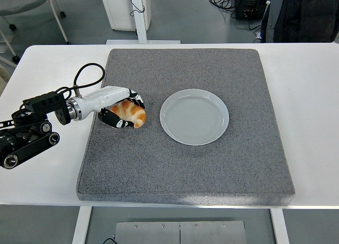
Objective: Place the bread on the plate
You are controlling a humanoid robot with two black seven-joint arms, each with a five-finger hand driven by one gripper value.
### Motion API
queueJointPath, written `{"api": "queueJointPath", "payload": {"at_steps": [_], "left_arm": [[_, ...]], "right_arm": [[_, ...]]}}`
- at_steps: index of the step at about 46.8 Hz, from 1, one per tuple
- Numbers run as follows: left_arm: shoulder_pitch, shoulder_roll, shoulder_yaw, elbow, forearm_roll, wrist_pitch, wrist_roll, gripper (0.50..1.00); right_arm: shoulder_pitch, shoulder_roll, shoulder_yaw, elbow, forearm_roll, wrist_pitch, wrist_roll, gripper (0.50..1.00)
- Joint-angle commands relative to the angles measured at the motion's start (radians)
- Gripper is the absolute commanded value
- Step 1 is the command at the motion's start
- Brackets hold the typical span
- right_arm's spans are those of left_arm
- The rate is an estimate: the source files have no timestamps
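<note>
On the grey mat, left of the empty plate and apart from it, lies the bread. Left hand curls its fingers round it, seemingly gripping, from the left.

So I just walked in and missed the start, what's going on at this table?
The robot's left hand is closed around a croissant on the left part of the grey mat. The croissant still looks to be resting on the mat, not lifted. An empty pale plate sits just to its right, near the mat's middle, apart from both. The bread is not yet on the plate. The right arm is out of view.
</note>
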Motion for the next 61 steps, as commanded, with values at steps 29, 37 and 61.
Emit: {"api": "queueJointPath", "payload": {"at_steps": [29,37,61], "left_arm": [[-0.200,0.051,0.000,-0.022,-0.071,-0.087,-0.058,0.500],[-0.278,0.041,0.000,-0.019,-0.106,-0.130,-0.059,0.500],[-0.422,-0.011,0.003,0.007,-0.117,-0.188,-0.065,0.500]], "right_arm": [[0.000,0.000,0.000,-0.001,0.000,0.000,0.000,1.000],[0.000,0.000,0.000,0.000,0.000,0.000,0.000,1.000],[0.000,0.000,0.000,0.000,0.000,0.000,0.000,1.000]]}}
